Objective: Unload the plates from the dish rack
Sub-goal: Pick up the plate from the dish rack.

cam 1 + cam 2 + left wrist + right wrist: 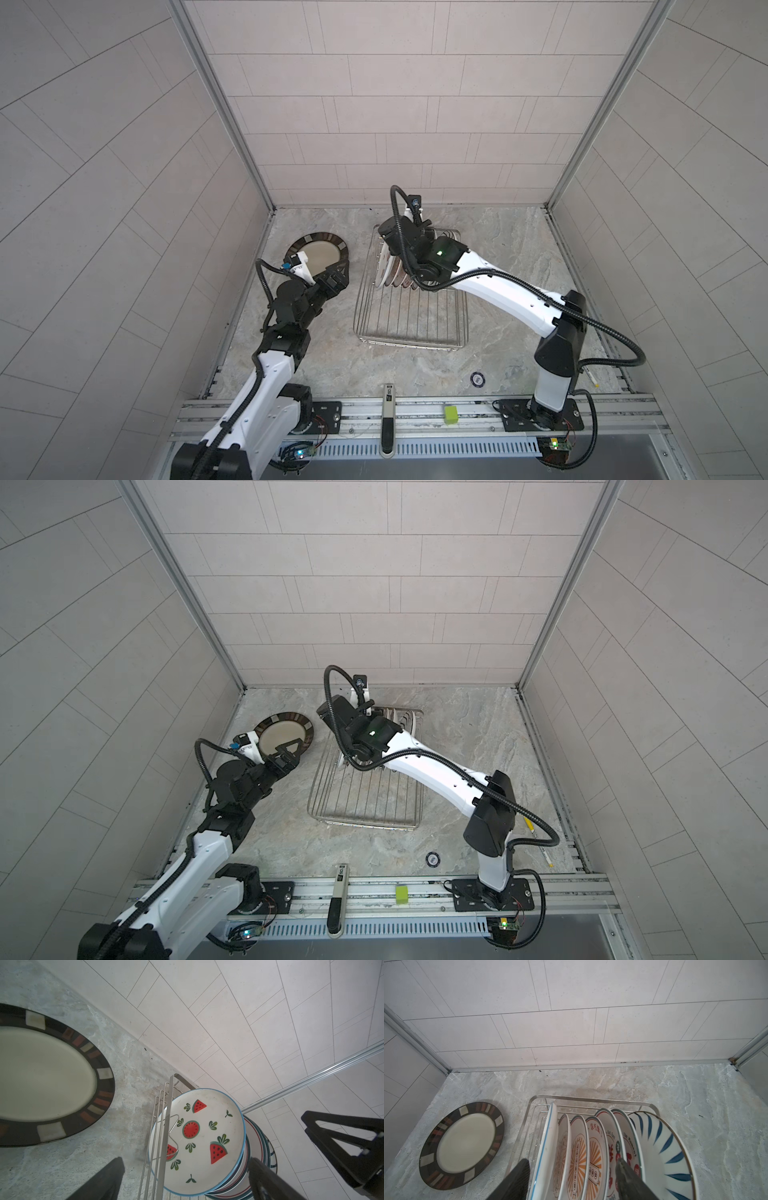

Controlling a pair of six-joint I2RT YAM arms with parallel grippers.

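Right pincer [572,1161], jaws apart, over upright plates [593,1147] in dish rack [593,1098].

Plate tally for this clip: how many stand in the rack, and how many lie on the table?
Plates standing in the rack: 7
Plate flat on the table: 1
Total: 8
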